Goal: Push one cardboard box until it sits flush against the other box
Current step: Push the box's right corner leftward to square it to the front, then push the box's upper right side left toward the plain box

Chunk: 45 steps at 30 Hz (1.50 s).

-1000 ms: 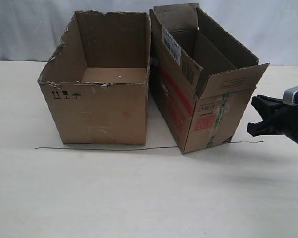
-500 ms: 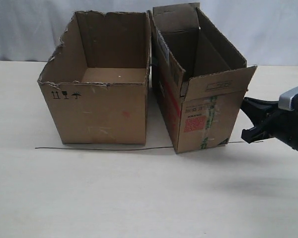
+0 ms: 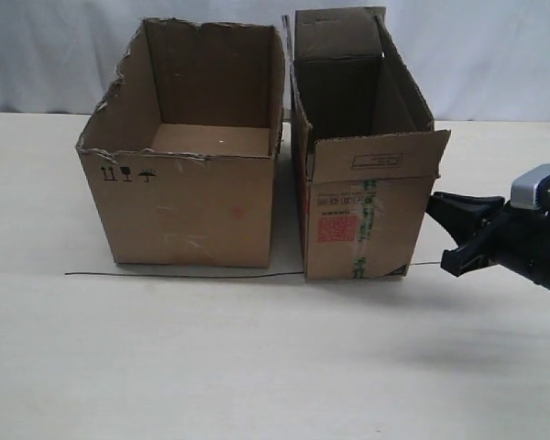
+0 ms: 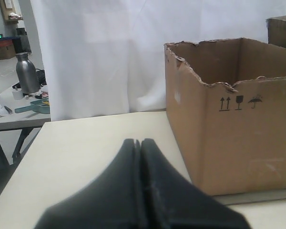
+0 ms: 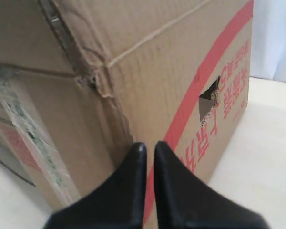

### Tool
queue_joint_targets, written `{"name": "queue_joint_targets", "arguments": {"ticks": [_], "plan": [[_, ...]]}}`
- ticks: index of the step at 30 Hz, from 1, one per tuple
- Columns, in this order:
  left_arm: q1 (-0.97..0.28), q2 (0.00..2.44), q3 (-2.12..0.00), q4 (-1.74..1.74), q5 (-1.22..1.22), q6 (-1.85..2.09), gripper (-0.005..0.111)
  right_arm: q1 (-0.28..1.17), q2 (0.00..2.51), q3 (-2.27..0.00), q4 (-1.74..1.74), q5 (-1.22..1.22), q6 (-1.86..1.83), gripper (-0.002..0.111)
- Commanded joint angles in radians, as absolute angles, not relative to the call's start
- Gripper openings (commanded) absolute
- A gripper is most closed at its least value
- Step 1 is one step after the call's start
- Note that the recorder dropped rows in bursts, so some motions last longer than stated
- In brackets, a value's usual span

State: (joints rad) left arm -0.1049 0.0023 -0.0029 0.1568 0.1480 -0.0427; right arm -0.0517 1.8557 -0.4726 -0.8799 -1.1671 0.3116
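Your right hand (image 5: pixel 147 145) is clenched almost closed on nothing, a blunt pusher set against the outer side of the red-striped carton (image 3: pixel 367 206) near its taped front corner. That carton stands on the desk (image 3: pixel 257 367) just beside the torn-rimmed box (image 3: pixel 183 206) with a thin gap between them at the front, so I judge it not flush yet.

Light on my exterior feed is bright, even and diffuse; one soft shadow lies on the counter (image 3: pixel 257 367) at the right. On the wrist feeds the left pincer (image 4: pixel 140 145) and right pincer (image 5: pixel 147 149) look soft, probably too close to focus.
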Motion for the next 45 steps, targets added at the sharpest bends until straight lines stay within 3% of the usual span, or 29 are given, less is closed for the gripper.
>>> {"name": "queue_joint_targets", "arguments": {"ticks": [1, 19, 24, 28, 31, 35, 45], "plan": [[-0.105, 0.0, 0.0, 0.156, 0.144, -0.042, 0.0, -0.055, 1.858, -0.476, -0.9, -1.183, 0.352, 0.005], [-0.105, 0.0, 0.0, 0.156, 0.144, -0.042, 0.0, -0.057, 1.858, -0.476, -0.82, -1.178, 0.303, 0.005], [-0.105, 0.0, 0.0, 0.156, 0.144, -0.042, 0.0, -0.065, 1.858, -0.585, -0.946, -1.083, 0.391, 0.005], [-0.105, 0.0, 0.0, 0.156, 0.144, -0.042, 0.0, -0.133, 1.858, -0.703, -0.982, -1.039, 0.603, 0.005], [-0.105, 0.0, 0.0, 0.156, 0.144, -0.042, 0.0, -0.161, 1.903, -0.926, -1.306, -0.832, 1.106, 0.005], [-0.105, 0.0, 0.0, 0.156, 0.144, -0.042, 0.0, -0.161, 2.047, -1.165, -1.56, -0.832, 1.572, 0.005], [-0.105, 0.0, 0.0, 0.156, 0.144, -0.042, 0.0, -0.152, 2.308, -1.344, -1.589, -0.997, 1.737, 0.005]]}}
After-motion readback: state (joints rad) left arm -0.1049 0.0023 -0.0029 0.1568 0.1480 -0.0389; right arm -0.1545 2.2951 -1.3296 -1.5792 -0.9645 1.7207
